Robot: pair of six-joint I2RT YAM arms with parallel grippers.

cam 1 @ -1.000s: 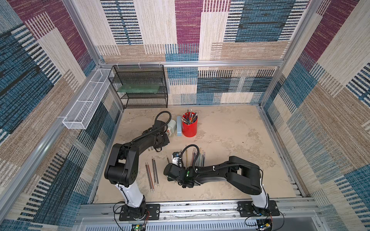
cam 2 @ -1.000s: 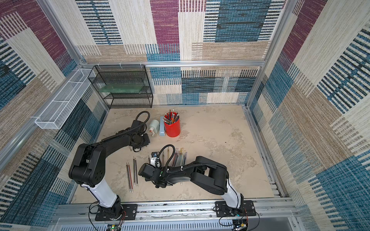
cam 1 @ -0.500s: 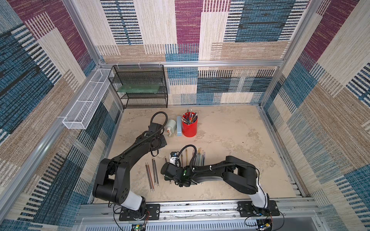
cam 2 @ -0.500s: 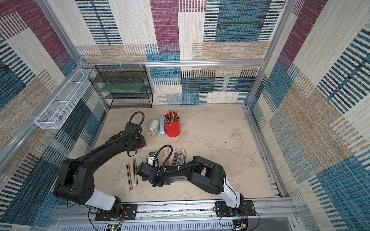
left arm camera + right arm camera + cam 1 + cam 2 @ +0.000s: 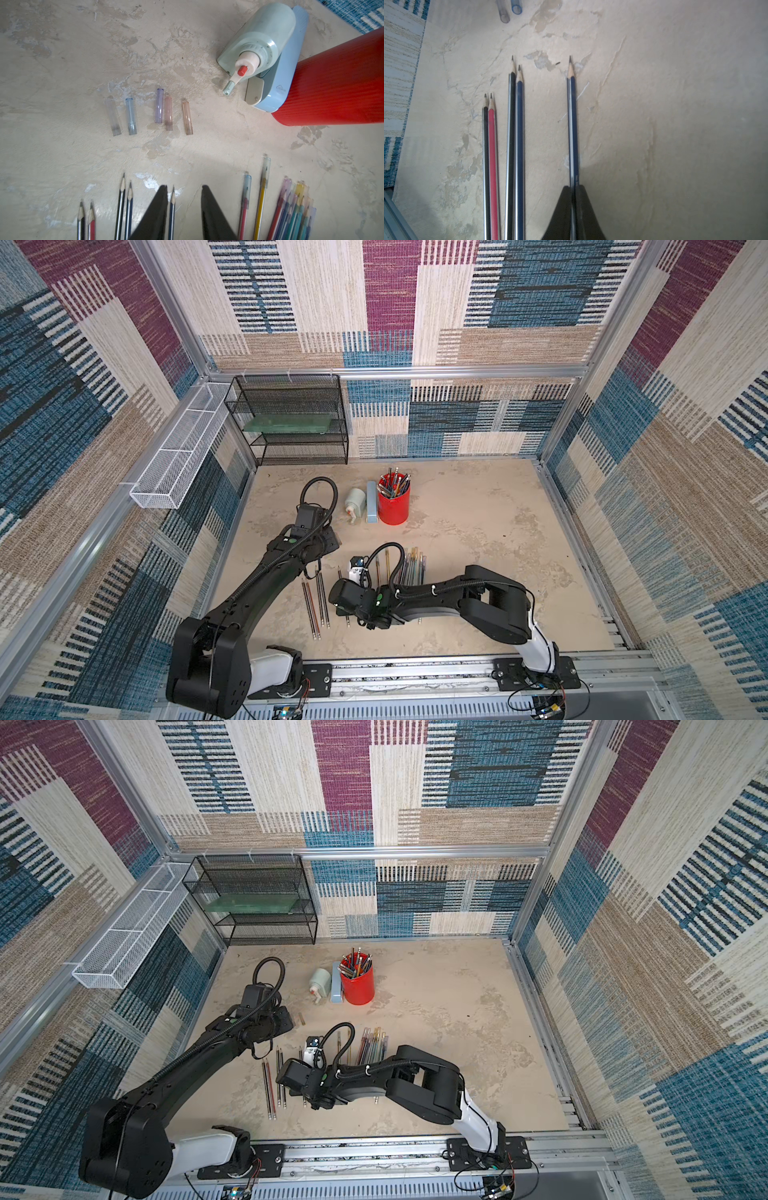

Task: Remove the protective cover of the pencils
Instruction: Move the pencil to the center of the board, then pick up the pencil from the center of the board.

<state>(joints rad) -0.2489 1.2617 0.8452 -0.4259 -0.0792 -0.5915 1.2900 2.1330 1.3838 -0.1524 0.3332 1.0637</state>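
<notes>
Blue pencil [image 5: 572, 124] tight between R gripper [image 5: 573, 188] jaws; L gripper [image 5: 184, 186] jaws narrowly apart, empty.

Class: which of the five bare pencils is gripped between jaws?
The lone blue pencil, in the right gripper; the other four pencils lie free in pairs.

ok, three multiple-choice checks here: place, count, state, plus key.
1. The red ribbed plastic cup stands: A beside the pale blue stapler; B at the front rail; C against the right wall.
2. Loose see-through plastic caps in the left wrist view: A two; B five; C nine.
3. The right pincer is: A open, empty; B shut on a cap; C shut on the dark blue pencil.
1 A: they sit side by side. 2 B: five lie in a row. 3 C: the shaft is clamped in it.
</notes>
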